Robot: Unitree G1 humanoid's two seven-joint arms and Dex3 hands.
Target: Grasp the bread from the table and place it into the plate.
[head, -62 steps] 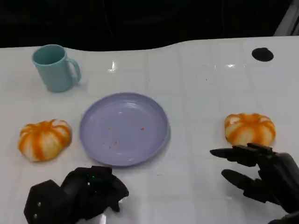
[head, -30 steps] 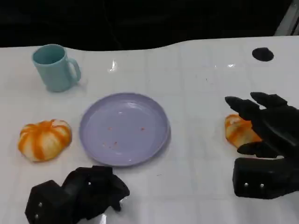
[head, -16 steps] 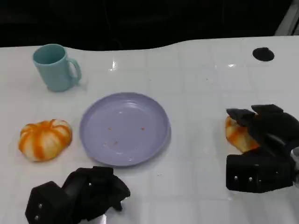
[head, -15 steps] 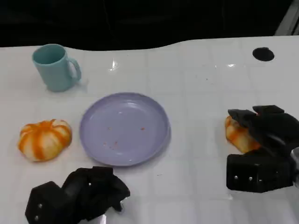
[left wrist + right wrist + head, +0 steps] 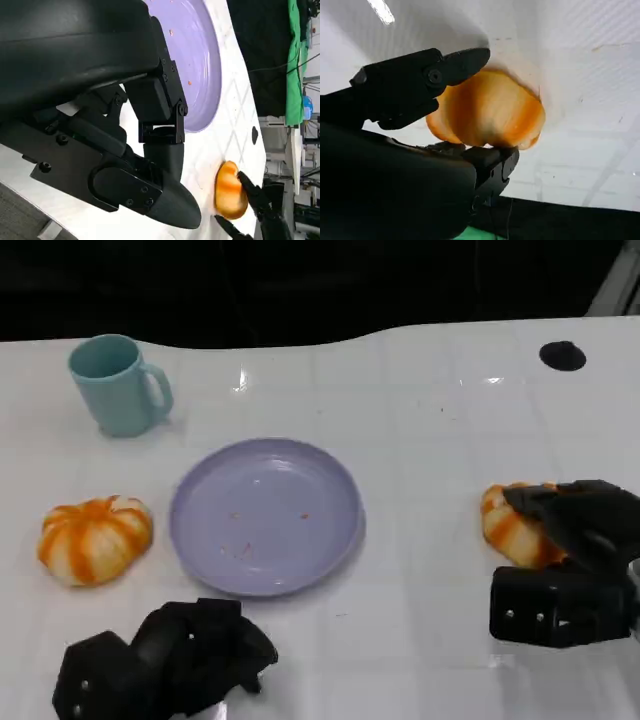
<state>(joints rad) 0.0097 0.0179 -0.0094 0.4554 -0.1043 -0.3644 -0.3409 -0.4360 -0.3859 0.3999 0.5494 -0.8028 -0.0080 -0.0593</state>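
right hand (image 5: 572, 540) now lies lower over the right bread (image 5: 512, 526) than half a second ago; its fingers, then raised above the loaf, are curled down across its top and near side. right wrist view: fingers (image 5: 420, 80) press on one flank of the bread (image 5: 490, 117), another digit touches the opposite edge — the hand is just starting to close on the loaf. the bread sits on the white table (image 5: 420, 410), well right of the plate (image 5: 265, 515), same spot as in the earlier frames. two seconds ago this hand was spread wide in front of the loaf, apart from it.

left hand (image 5: 165, 660) rests at the table's near edge, just in front of the plate, fingers curled in with nothing in them; unchanged across the frames. left wrist view shows the same clenched fingers (image 5: 160, 130) beside the plate rim (image 5: 210, 75), with the right bread (image 5: 230, 190) far off.

second bread (image 5: 95, 538) lies left of the plate, not touching it. teal mug (image 5: 118, 385) stands upright behind it. both unmoved. plate holds a few crumbs.
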